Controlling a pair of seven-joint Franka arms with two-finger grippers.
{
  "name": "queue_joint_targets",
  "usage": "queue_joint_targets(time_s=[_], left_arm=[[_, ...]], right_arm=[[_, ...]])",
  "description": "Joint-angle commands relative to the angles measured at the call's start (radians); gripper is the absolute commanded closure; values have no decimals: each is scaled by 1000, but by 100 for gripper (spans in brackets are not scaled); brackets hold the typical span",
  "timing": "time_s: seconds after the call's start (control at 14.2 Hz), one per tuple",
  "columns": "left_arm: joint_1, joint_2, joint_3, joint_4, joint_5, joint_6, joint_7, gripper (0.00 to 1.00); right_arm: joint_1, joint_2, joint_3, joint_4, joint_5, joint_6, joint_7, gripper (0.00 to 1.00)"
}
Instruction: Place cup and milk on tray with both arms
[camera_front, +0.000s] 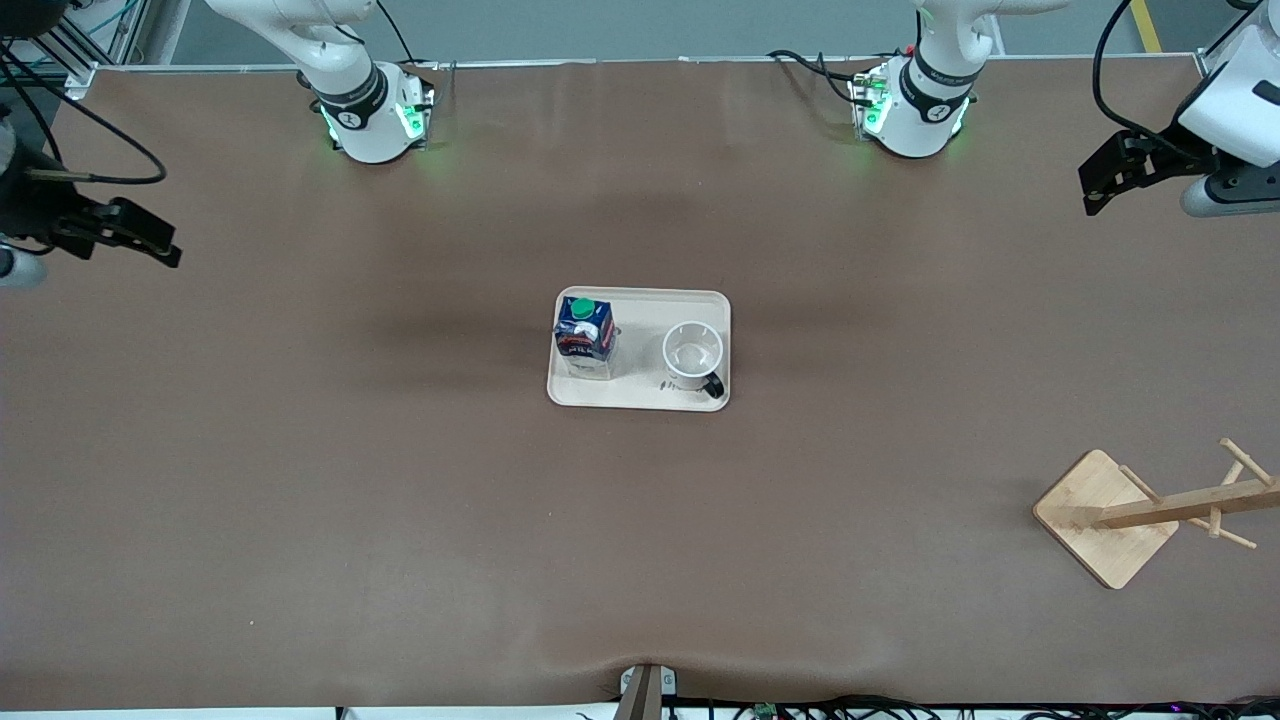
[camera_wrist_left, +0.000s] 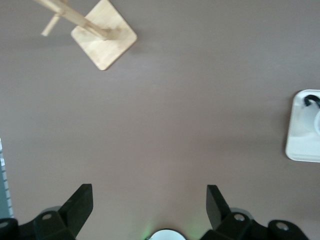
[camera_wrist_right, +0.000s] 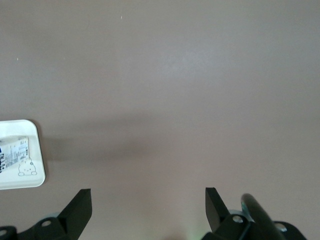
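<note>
The cream tray (camera_front: 640, 396) lies at the middle of the table. The dark-blue milk carton (camera_front: 585, 335) with its green cap stands on the tray's end toward the right arm. The white cup (camera_front: 692, 355) stands upright on the tray's end toward the left arm, with its black handle toward the front camera. My left gripper (camera_front: 1100, 186) is open and empty, up over the left arm's end of the table. My right gripper (camera_front: 150, 240) is open and empty over the right arm's end. The left wrist view shows the open left gripper (camera_wrist_left: 149, 195), a tray edge (camera_wrist_left: 300, 145) and the cup's handle (camera_wrist_left: 311, 100). The right wrist view shows the open right gripper (camera_wrist_right: 147, 196), a tray corner (camera_wrist_right: 20, 179) and part of the milk (camera_wrist_right: 12, 152).
A wooden rack (camera_front: 1110, 515) with a square base and pegs stands upright near the front edge at the left arm's end; it also shows in the left wrist view (camera_wrist_left: 104, 40). Brown table surface surrounds the tray.
</note>
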Motion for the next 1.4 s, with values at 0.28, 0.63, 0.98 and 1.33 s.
queue_joint_targets(time_s=[0.28, 0.63, 0.98, 1.33], left_arm=[[4, -7, -5, -36, -38, 44, 16, 0], [4, -14, -5, -64, -62, 84, 17, 0], [4, -9, -3, -53, -79, 75, 17, 0], [4, -7, -2, -44, -68, 66, 12, 0]], right_arm=[[-61, -12, 11, -15, 31, -2, -37, 0], [-49, -14, 19, -2, 31, -11, -37, 0], [-50, -8, 16, 18, 29, -10, -37, 0], [-47, 1, 16, 43, 18, 3, -40, 0]])
